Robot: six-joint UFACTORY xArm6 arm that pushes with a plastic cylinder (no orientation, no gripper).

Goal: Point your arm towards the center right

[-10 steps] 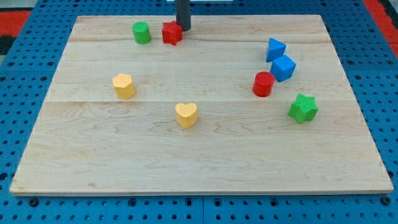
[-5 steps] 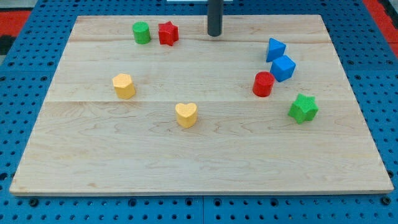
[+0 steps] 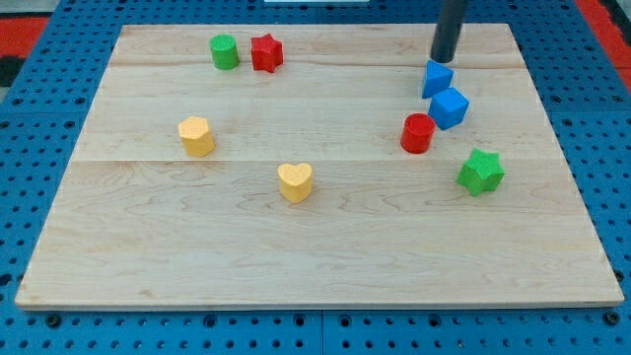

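Rod: upright, entering from the view's top, right of middle.
My tip (image 3: 444, 59): on board, just above blue triangular block (image 3: 437, 78); no claw fitted.
Centre right: blue cube (image 3: 450, 107), red cylinder (image 3: 417, 132), green star (image 3: 480, 172) clustered.

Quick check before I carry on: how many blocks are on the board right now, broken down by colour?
Red: 2, the red star and the red cylinder.
Green: 2, the green cylinder and the green star.
Blue: 2, the blue block just below my tip, and the blue cube.
Yellow: 2, the yellow block and the yellow heart.
Total: 8.
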